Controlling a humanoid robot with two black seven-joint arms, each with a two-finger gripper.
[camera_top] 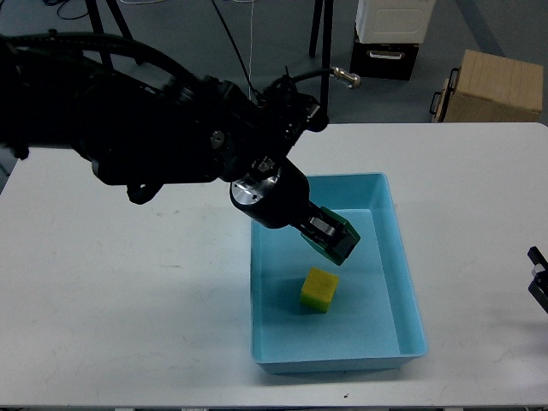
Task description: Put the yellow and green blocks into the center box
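Observation:
My left gripper (332, 237) is shut on the green block (344, 239) and holds it in the air over the blue box (409, 304), above its middle. The yellow block (318, 289) lies on the box floor, just below and left of the held block. My left arm is large and close to the camera and hides the box's upper left corner. Of my right gripper (538, 278) only a dark tip shows at the right edge, above the white table (128, 325); its fingers cannot be told apart.
Beyond the table's far edge stand black stand legs (324, 56), a black and white case (387, 38) and a wooden cabinet (492, 86) on the floor. A thin white cable (251, 51) hangs behind the table.

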